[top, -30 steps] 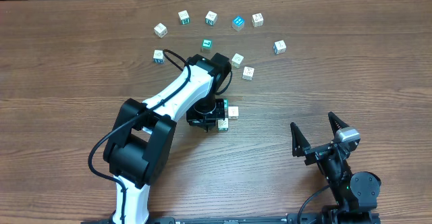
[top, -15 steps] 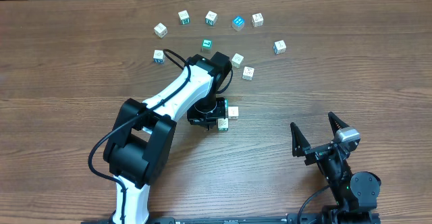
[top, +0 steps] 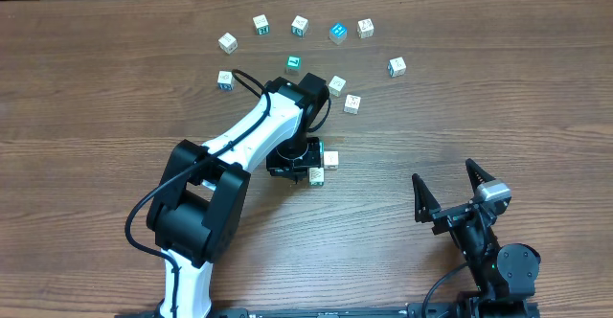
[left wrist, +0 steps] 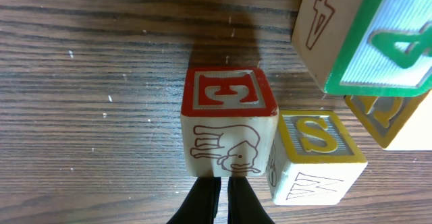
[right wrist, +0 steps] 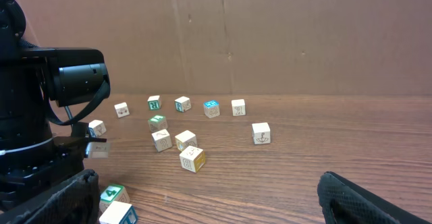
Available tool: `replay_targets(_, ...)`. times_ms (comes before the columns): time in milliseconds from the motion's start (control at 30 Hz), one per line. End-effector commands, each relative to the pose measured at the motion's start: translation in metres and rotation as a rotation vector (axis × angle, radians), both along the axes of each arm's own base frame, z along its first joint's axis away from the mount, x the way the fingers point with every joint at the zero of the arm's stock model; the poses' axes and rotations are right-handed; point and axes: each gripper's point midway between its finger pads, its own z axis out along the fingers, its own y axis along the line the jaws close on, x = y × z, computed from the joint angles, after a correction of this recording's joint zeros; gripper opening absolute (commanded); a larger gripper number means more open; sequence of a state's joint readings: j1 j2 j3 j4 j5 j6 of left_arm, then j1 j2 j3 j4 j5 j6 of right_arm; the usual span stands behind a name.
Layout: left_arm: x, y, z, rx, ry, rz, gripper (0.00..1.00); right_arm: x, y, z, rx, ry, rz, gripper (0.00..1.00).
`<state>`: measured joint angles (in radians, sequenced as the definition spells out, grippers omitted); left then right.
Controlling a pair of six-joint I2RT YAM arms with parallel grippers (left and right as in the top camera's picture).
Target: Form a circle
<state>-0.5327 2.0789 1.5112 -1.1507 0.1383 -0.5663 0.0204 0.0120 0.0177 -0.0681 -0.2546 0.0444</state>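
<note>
Left gripper (left wrist: 220, 198) pinched together, empty, tips at red-topped E block (left wrist: 228, 116), right gripper (top: 442, 170) spread wide, holding nothing

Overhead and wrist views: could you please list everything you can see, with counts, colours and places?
table: one, brown wood, under everything.
cardboard: one, brown, behind the far edge.
arc blocks: ten, pale and teal, rough arc on the far side.
near blocks: two visible overhead, four in the wrist view, among them a red E block and a yellow S block.
left gripper: black, shut, at the E block.
right gripper: black, open, empty, near edge.
</note>
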Motion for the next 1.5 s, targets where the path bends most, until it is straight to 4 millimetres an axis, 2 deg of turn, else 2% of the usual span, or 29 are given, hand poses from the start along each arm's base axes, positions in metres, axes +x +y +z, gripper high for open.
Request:
replay_targets(0, -0.001, -0.002, 0.008, -0.025, -0.015, -0.051, 0.04, 0.001, -0.002, -0.001, -0.004, -0.007, -0.01, 1.0)
replay_targets(267, 0.005, 0.009, 0.032, -0.022, 0.003, -0.048, 0.04, 0.001, -0.002, -0.001, -0.004, -0.007, -0.01, 1.0)
replay_targets(533, 0.024, 0.036, 0.027, 0.094, -0.072, -0.022, 0.04, 0.001, -0.002, -0.001, -0.004, -0.007, -0.01, 1.0)
replay_targets(900, 0.023, 0.029, 0.004, 0.073, -0.099, -0.025, 0.04, 0.001, -0.002, -0.001, -0.004, -0.007, -0.01, 1.0)
replay_targets(1467, 0.032, 0.016, 0.003, 0.026, -0.139, -0.019, 0.04, 0.001, -0.002, -0.001, -0.004, -0.007, -0.01, 1.0)
